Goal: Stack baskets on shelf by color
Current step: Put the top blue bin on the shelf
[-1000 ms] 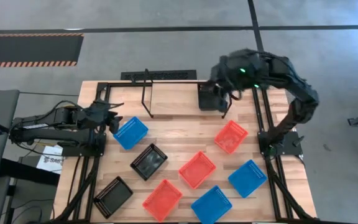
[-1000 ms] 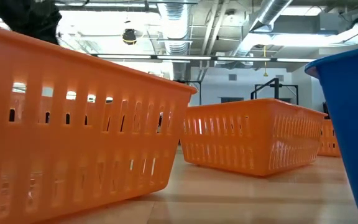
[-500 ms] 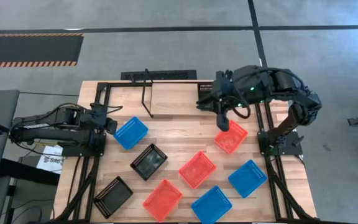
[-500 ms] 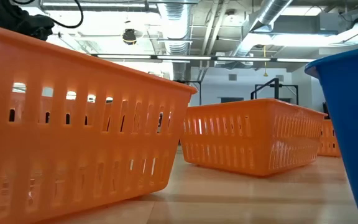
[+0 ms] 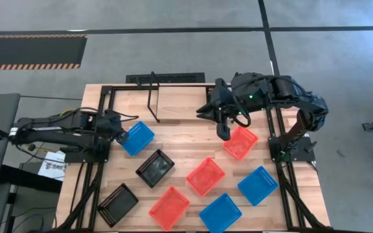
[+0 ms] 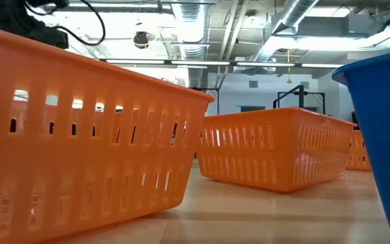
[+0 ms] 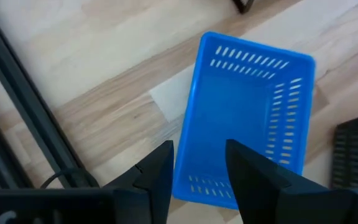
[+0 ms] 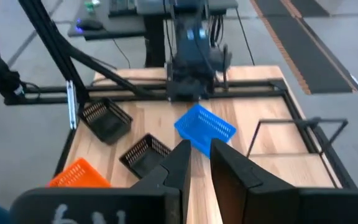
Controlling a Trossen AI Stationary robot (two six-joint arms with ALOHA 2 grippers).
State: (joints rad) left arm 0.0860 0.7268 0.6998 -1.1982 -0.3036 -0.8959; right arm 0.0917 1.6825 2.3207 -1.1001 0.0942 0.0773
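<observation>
Eight baskets lie scattered over the plank surface (image 5: 173, 139), most crowding its near half, while the strip of bare wood toward the far edge stays open around the shelf (image 5: 177, 103), whose thin black rods rise beside the right arm. The left end effector (image 5: 118, 126) sits at the left edge, its two dark fingers (image 7: 160, 174) partly open and straddling the near rim of a blue basket (image 5: 136, 137); the wrist view shows one finger outside the wall and one inside. The right end effector (image 5: 222, 129) hangs above the surface between the shelf and a red-orange basket (image 5: 241, 142), fingers narrowly parted and holding nothing. A black basket (image 5: 155, 167) rests just beside the blue one.
</observation>
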